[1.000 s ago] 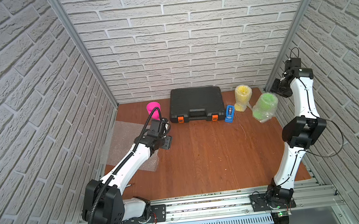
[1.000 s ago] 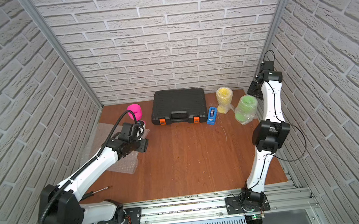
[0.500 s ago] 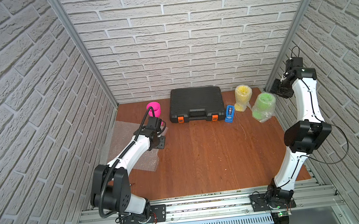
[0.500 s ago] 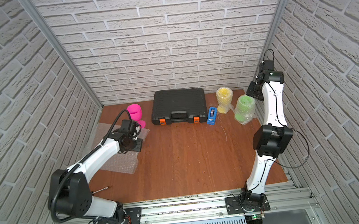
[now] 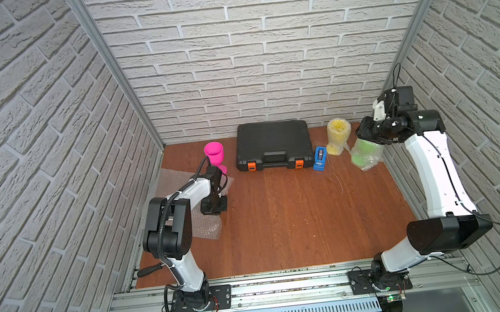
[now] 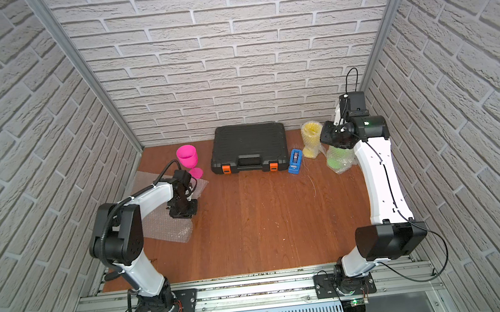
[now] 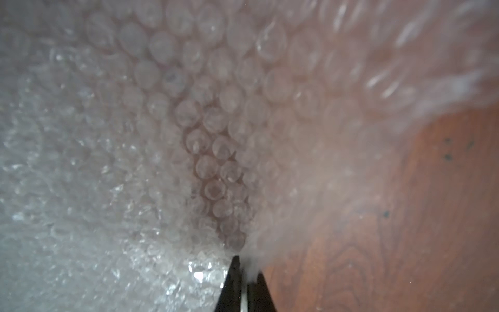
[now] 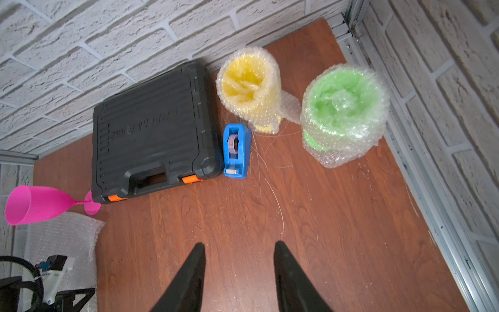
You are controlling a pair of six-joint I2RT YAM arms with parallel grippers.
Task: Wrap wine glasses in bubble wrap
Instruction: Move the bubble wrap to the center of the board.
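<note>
- The wooden table (image 5: 298, 221) is lying walled in by white brick on three sides, with its middle bare.
- The black case (image 5: 273, 143) is lying flat and closed against the back wall, between the pink goblet and the two wrapped ones.
- The bubble wrap sheet (image 5: 209, 228) is lying spread on the table's left side, clear and shiny. The left arm (image 5: 194, 188) is reaching across it and hiding its middle in both top views.
- The green goblet (image 8: 343, 113) is standing at the right wall, bundled loosely in crinkly wrap that is bulging wide around the bowl.
- The yellow goblet (image 8: 247, 83) is standing upright just beside it at the back wall, wrapped more tightly, with its mouth open at the top.
- The pink goblet (image 5: 214, 154) is standing bare and upright at the sheet's far corner, near the case's left end. I cannot tell whether its foot is resting on the sheet.
- The blue tape dispenser (image 8: 235, 151) is sitting against the case's right end, in front of the yellow goblet.
- The right gripper (image 8: 239, 244) is hanging above the green goblet, its jaws spread and gripping nothing.
- The left gripper (image 7: 247, 267) is pinching the sheet's right edge between clenched jaws, and the wrap (image 7: 189, 108) is rising in a fold from the fingertips.
</note>
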